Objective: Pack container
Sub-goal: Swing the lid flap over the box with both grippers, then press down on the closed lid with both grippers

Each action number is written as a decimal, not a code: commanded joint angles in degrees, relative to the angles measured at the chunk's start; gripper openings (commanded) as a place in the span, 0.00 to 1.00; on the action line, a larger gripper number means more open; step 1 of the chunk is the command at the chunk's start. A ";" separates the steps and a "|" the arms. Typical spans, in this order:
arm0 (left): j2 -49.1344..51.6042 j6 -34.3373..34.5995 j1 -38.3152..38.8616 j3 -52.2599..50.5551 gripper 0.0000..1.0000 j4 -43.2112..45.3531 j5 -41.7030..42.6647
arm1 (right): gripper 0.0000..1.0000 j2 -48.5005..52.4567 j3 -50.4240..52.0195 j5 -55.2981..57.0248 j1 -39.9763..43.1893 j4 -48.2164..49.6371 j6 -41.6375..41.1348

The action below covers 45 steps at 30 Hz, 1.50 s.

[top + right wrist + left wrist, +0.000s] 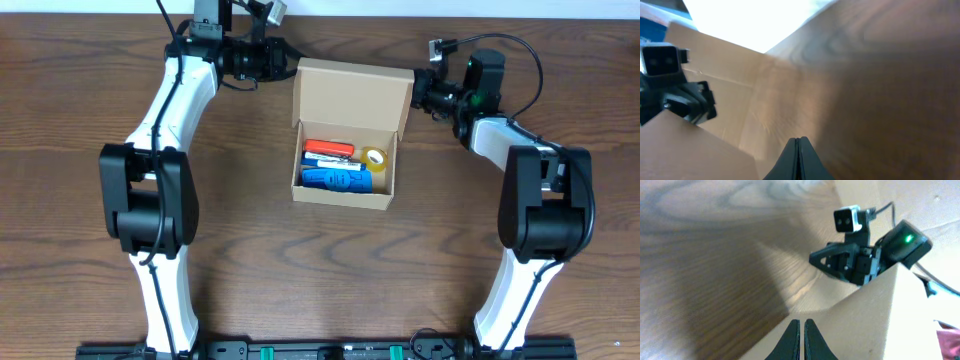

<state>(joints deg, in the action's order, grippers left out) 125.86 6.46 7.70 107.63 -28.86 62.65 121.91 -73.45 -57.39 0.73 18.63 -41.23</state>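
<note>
Container [343,198] sits at the middle of the desk [80,90], its flap lid [352,92] open toward the far side, hinge running left-right. Left pincer [283,62] and right pincer [420,93], both with fingers together on nothing, flank the flap's 2 ends, about equally near.

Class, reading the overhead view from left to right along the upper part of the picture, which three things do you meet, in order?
Left gripper → container, its flap lid standing open → right gripper.
</note>
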 commanded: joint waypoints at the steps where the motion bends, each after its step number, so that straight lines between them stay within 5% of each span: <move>1: -3.23 -8.48 0.02 1.03 0.06 -4.96 -4.94 | 0.02 -5.16 -1.44 -0.72 0.35 -5.86 7.39; 20: -11.37 -31.28 4.92 1.03 0.06 -32.96 -25.88 | 0.02 -25.44 -1.46 19.67 -3.15 -51.56 39.45; 26: -13.29 -32.24 5.81 1.03 0.06 -37.22 -31.32 | 0.01 -27.43 -1.49 21.59 -4.33 -54.47 40.22; 45: -18.32 -32.22 7.19 -6.12 0.06 -39.50 -28.89 | 0.02 -32.79 3.50 27.21 -12.44 -63.84 41.77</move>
<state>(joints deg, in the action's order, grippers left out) 106.06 -24.51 14.48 104.86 -69.19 32.18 88.44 -72.14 -31.57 -10.26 -45.08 -0.75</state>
